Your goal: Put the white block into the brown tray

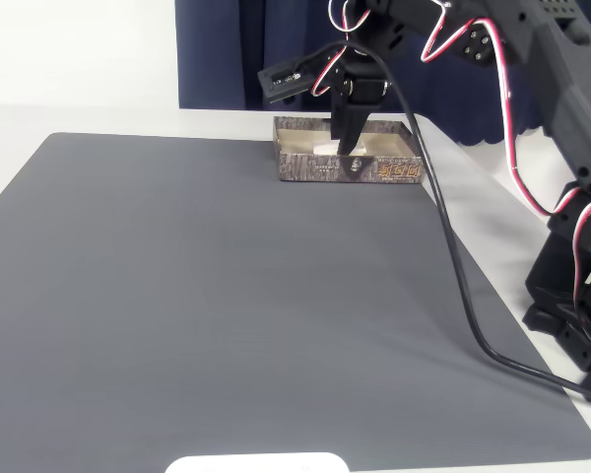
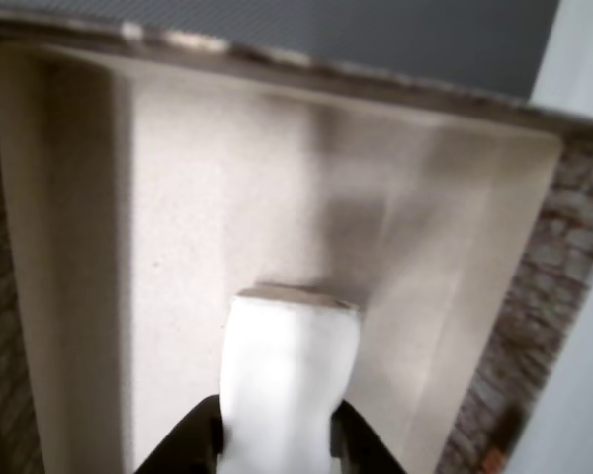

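fingers closed on the white block, held inside the brown tray

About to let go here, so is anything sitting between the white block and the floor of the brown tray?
Nothing visible. The gripper holds the block over the tray, whose cream floor looks bare below and around it. Whether the block already touches the floor cannot be told.

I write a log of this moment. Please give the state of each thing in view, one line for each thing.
pincer: shut on the white block, lowered over the tray.
white block: held between the pincer's fingers, above the tray's cream floor.
brown tray: upright at the mat's far edge.
grey mat: lies flat.
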### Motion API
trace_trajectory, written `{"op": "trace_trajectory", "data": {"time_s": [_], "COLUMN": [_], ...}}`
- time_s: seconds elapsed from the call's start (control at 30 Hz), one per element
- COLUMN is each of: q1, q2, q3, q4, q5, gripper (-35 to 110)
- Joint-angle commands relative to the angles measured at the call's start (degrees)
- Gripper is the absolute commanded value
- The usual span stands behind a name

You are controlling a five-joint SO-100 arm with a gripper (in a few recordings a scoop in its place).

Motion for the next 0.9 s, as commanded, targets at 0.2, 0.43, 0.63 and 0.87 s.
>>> {"op": "trace_trajectory", "data": {"time_s": [0.2, 0.43, 0.63, 0.87], "q1": [0.26, 0.7, 0.79, 0.53], "q2": [0.79, 0.35, 0.35, 1.58], "q3": [-3.96, -4.48, -4.48, -4.48], "q4": [0.26, -0.18, -0.88, -0.88], "q5": [0.09, 1.67, 2.29, 2.29], "gripper": [20, 31, 38, 38]}}
